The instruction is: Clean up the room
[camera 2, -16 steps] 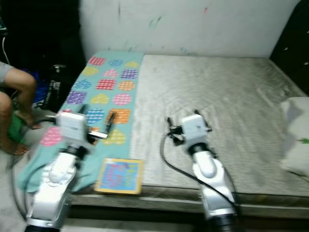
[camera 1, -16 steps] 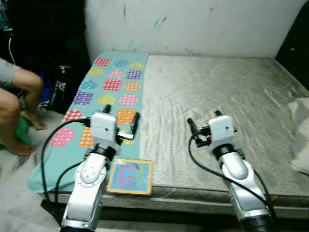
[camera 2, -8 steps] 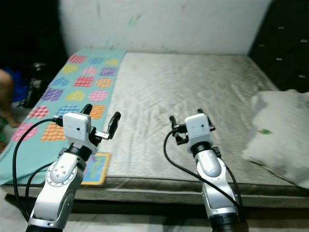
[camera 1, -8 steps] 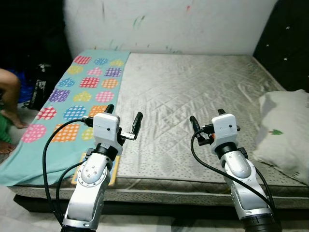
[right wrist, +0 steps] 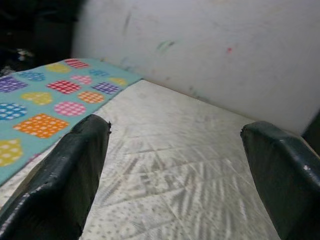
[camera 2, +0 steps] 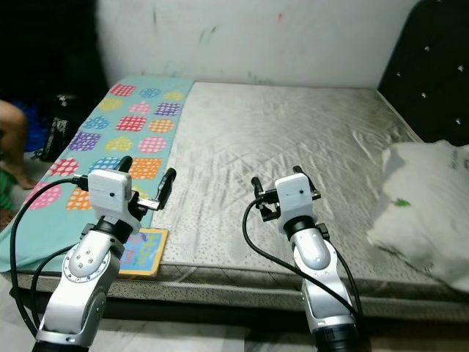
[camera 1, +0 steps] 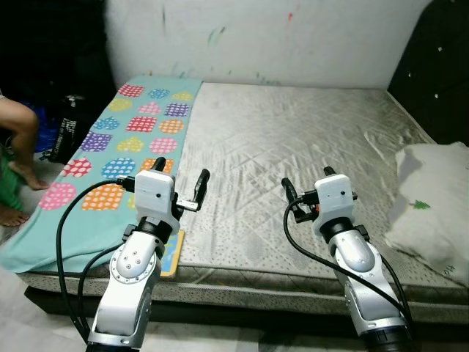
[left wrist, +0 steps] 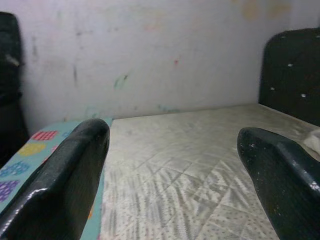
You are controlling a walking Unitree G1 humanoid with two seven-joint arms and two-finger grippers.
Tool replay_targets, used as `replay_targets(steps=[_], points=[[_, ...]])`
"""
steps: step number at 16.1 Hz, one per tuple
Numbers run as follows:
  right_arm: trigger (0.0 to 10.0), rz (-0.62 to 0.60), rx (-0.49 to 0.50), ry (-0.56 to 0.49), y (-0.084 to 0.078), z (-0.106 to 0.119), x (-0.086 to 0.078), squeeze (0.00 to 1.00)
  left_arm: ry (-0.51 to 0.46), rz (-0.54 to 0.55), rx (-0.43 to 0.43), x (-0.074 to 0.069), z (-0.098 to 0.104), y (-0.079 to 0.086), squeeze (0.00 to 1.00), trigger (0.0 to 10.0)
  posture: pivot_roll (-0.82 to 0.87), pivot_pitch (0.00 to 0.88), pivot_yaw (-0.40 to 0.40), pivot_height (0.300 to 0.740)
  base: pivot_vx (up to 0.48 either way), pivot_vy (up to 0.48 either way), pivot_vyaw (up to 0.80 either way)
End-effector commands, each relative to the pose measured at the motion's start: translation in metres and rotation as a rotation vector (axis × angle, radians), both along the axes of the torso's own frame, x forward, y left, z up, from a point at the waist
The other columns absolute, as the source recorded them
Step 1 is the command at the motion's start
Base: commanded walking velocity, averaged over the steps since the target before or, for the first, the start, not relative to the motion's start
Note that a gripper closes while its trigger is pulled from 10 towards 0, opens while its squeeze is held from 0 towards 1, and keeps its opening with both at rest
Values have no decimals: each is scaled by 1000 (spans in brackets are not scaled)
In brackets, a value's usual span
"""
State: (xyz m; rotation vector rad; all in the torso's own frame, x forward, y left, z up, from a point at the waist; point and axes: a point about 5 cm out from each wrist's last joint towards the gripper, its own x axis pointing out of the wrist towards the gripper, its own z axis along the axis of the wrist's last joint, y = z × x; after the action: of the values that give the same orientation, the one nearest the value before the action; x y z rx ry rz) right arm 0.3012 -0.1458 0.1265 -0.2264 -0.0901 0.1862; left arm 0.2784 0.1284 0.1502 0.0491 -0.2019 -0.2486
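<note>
Looking down at the bed [camera 1: 293, 139], we see the book [camera 2: 143, 250] lying flat on its near left edge, just below our left pincer [camera 1: 179, 183]. Both pincers are released and empty. Our right pincer [camera 1: 305, 189] is well apart from it.

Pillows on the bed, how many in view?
1. A white pillow lies at the bed's right edge, beside the dark headboard, partly cut off by the frame. The mattress shows no others; more could sit out of frame.
</note>
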Motion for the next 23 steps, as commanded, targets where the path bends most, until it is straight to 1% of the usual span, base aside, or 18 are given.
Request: replay_targets(steps=[1, 3, 12, 16, 19, 23], points=[[10000, 7, 2, -18, 2, 5, 1, 0, -14, 4, 3, 0, 4, 1, 0, 10000, -23, 0, -19, 740, 0, -352, 800], [10000, 6, 5, -19, 2, 5, 1, 0, -12, 1, 0, 0, 4, 1, 0, 10000, -23, 0, -19, 740, 0, -281, 431], [10000, 5, 8, -16, 1, 5, 1, 0, -9, 1, -8, 1, 3, 0, 0, 10000, -26, 0, -19, 740, 0, -301, 0], [10000, 4, 8, -16, 1, 4, 2, 0, -43, -42, -11, -1, 7, -2, 0, 10000, -28, 0, -20, 740, 0, 0, 0], [10000, 4, 6, -16, 1, 4, 2, 0, -51, -55, -7, -2, 8, -2, 0, 10000, -28, 0, -20, 740, 0, 0, 0], [10000, 6, 3, -16, 1, 4, 2, 0, -56, -68, -12, -3, 8, -3, 0, 10000, -28, 0, -20, 740, 273, 0, 0]])
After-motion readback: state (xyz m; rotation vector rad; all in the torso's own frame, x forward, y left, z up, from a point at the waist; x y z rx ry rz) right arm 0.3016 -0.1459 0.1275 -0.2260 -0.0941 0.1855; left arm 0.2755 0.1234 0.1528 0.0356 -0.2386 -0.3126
